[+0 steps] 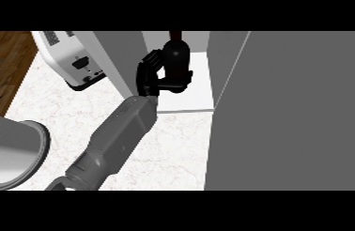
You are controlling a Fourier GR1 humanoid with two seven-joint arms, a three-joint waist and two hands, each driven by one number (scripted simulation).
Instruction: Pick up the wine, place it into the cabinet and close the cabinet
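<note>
— Where is the wine bottle [177,51] right now?

— It stands upright inside the open cabinet [187,91], on the white cabinet floor, its dark neck reaching up toward the view's top edge.

— And what holds it?

— One robot hand [156,77] shows, black, at the end of a grey forearm [118,136] that comes up from the lower edge. Its fingers and thumb are curled round the bottle's dark body. I cannot tell from this view alone which arm it is; it comes in left of the middle.

— What about the cabinet doors?

— A grey door [284,108] fills the right side, swung open toward the viewer. Another grey panel [121,56] stands just left of the hand.

— Anything else on the table [180,145]?

— A white toaster [73,61] sits at the upper left on the pale marble top, and a rounded grey shape [21,150] shows at the left edge.
</note>
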